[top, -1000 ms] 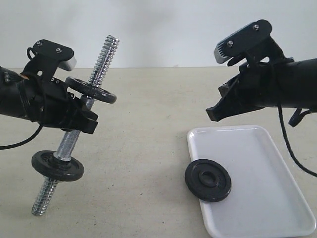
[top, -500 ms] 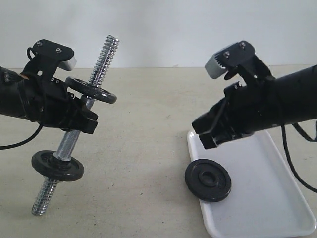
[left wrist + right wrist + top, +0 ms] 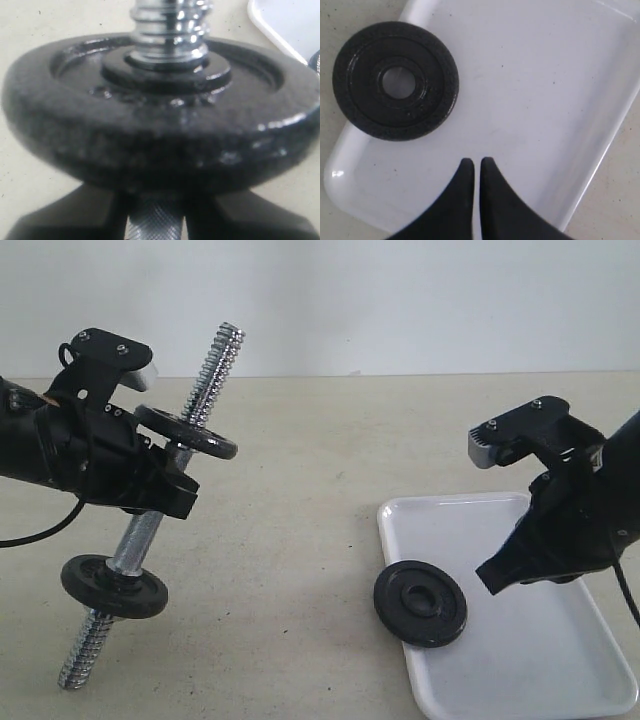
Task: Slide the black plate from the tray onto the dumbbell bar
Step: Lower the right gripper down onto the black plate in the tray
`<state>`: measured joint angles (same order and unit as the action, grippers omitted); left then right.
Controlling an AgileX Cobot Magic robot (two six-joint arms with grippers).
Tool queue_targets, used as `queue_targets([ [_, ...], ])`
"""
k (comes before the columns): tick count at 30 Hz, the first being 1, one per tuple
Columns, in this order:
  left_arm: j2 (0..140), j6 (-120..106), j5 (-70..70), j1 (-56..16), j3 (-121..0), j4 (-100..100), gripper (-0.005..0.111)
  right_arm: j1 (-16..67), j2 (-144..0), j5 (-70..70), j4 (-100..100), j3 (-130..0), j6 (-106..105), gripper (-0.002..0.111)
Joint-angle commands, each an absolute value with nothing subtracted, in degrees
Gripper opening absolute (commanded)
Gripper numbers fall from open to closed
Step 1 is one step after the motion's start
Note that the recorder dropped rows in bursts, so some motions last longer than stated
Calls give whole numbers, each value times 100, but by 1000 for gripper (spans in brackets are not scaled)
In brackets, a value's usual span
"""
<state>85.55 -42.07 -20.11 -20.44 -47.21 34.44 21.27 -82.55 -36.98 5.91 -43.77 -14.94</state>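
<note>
Likely heavy, stiff iron, the black plate [image 3: 420, 603] overhangs the tray [image 3: 560, 660] edge, so pinch that rim; right fingers [image 3: 462, 187] closed, empty; left fingers [image 3: 65, 222] clamp the bar [image 3: 140, 538].

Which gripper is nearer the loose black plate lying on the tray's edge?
Right. The right gripper, shut, hangs over the tray just beside the black plate; the left gripper is far off on the other side, clamped on the dumbbell bar.

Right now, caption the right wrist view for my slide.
Shut right gripper hovers over the white tray, the black plate lying across its rim nearby.
</note>
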Motion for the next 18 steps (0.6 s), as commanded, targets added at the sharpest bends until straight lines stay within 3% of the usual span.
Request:
queue_targets([
  [1,8239,-4137,-1366,-2060,-4924,3700,4,2115,-8247,-3970,523,-4348,-1490,0],
  [18,8239,-4137,-1358,-2060,-4924,3700,4,2174,-9052,-5346,970,-5380,-1503,0],
])
